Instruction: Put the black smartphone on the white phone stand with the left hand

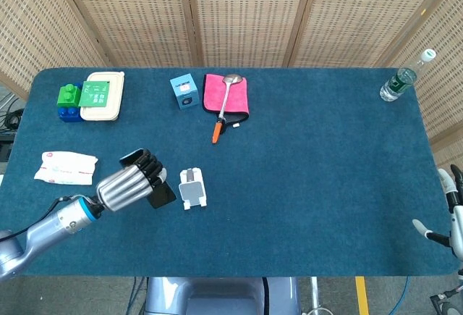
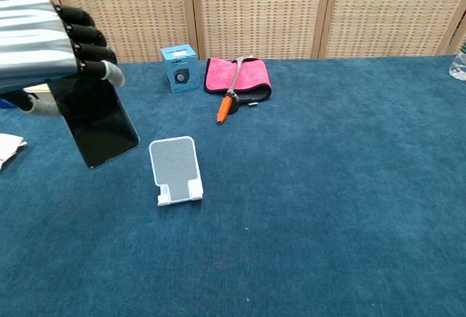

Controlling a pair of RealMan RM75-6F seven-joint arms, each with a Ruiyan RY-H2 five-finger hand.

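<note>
My left hand (image 1: 129, 183) holds the black smartphone (image 2: 102, 122) off the table, its screen tilted and hanging below the curled fingers (image 2: 81, 36). In the head view the smartphone (image 1: 163, 194) shows just left of the white phone stand (image 1: 192, 188). The stand (image 2: 175, 170) sits upright on the blue cloth with nothing on it, a little right of and below the phone. My right hand (image 1: 451, 210) hangs above the table's far right edge, fingers apart, holding nothing.
At the back stand a blue box (image 1: 184, 90), a pink cloth (image 1: 225, 95) with a spoon (image 1: 223, 105) on it, a cream lunch box (image 1: 100, 95) and green and blue blocks (image 1: 68, 102). A tissue pack (image 1: 66, 168) lies left. A water bottle (image 1: 400, 80) stands back right.
</note>
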